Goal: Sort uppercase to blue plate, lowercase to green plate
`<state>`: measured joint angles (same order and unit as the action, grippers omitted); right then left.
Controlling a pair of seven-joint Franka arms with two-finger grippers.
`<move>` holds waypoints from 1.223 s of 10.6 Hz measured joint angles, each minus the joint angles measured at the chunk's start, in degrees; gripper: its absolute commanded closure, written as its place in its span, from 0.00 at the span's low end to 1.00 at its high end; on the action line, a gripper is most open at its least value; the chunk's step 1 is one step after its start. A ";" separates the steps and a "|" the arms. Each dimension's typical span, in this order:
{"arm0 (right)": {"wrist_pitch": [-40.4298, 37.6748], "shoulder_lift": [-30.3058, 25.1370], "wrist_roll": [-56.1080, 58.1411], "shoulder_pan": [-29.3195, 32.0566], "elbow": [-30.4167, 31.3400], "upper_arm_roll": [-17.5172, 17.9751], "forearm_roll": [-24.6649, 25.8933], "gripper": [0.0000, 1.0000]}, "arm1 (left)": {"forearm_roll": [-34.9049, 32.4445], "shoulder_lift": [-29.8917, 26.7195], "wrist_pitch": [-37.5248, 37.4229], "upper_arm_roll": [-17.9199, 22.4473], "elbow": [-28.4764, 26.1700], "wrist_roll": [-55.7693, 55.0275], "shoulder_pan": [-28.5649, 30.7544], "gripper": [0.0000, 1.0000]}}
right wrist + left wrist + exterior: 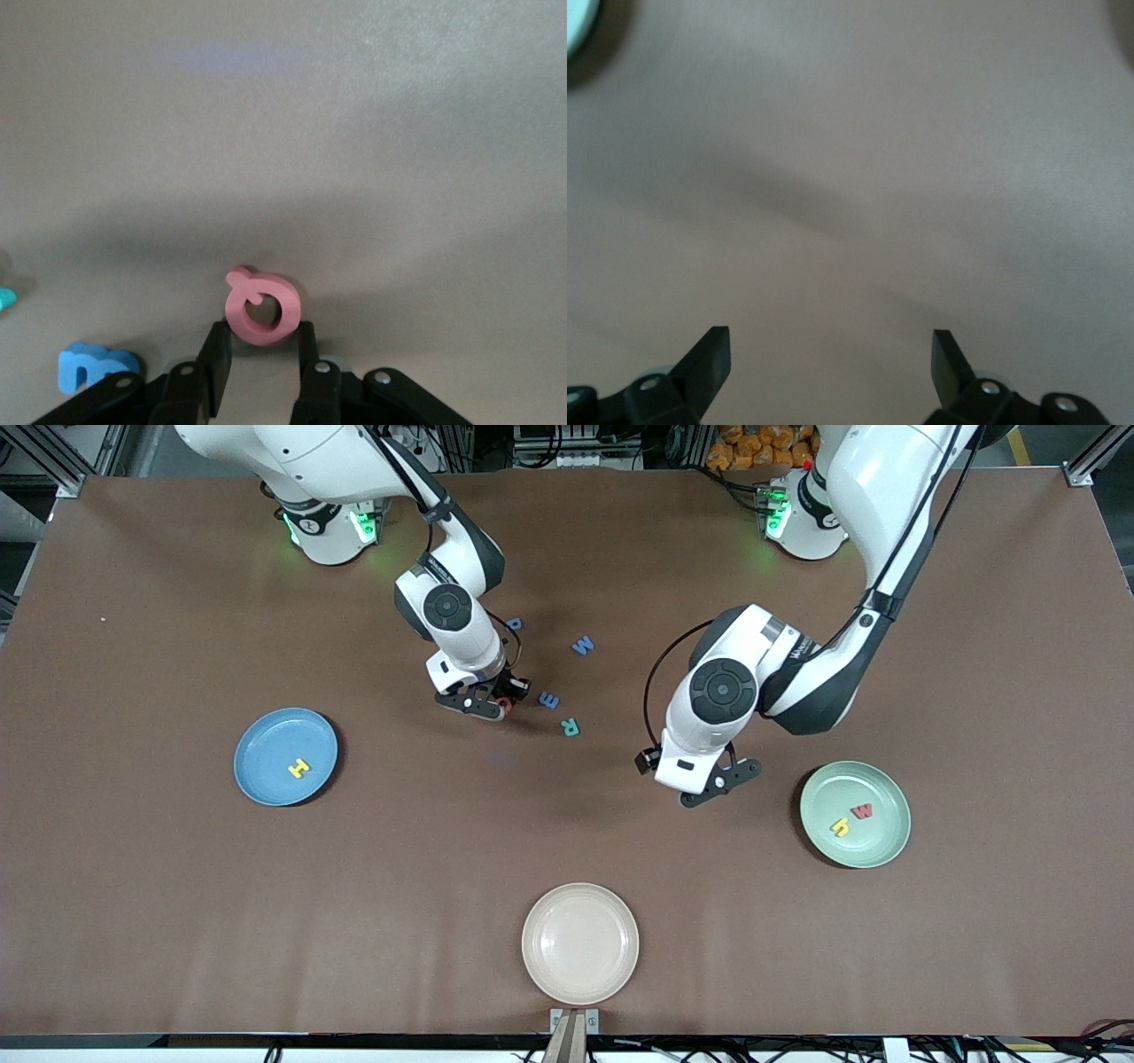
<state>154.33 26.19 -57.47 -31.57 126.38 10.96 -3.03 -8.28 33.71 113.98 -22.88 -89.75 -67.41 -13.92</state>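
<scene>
My right gripper (500,707) (261,332) is shut on the red Q (503,708) (261,306), which stands on edge between the fingers low over the table. Beside it lie the blue E shape (549,701) (93,367) and the teal R (570,728). The blue M/W shape (582,646) and a small rounded blue letter (514,624) lie nearer the arms' bases. The blue plate (266,744) holds a yellow H (299,767). The green plate (873,841) holds a red w (861,810) and a yellow h (840,826). My left gripper (728,782) (830,341) hangs open over bare table beside the green plate.
A cream plate (580,921) with nothing in it sits near the table's front edge, at the middle. A sliver of the green plate's rim (576,22) shows in a corner of the left wrist view.
</scene>
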 measured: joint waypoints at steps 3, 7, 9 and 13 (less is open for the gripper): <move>0.20 0.01 -0.75 0.24 -0.11 -0.42 0.00 0.64 | 2.85 0.97 0.09 -0.01 -0.06 -5.90 -0.74 0.00; 0.00 0.01 -0.82 1.16 -0.71 -0.58 1.44 0.68 | 3.27 3.41 1.97 -0.04 -0.17 -14.92 -3.62 0.00; -2.17 -0.16 0.32 3.42 -1.62 -0.64 3.49 0.68 | 3.53 4.82 4.30 -0.07 -0.17 -20.08 -5.46 0.00; -7.44 -1.55 11.15 7.25 -2.75 -2.01 4.12 0.68 | 5.94 5.89 10.80 -0.11 -0.23 -30.80 -9.21 0.00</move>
<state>146.89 24.64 -46.32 -24.32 123.63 8.96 1.08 -2.34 39.60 124.78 -22.99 -89.98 -98.20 -23.13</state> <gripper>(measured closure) 0.674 0.000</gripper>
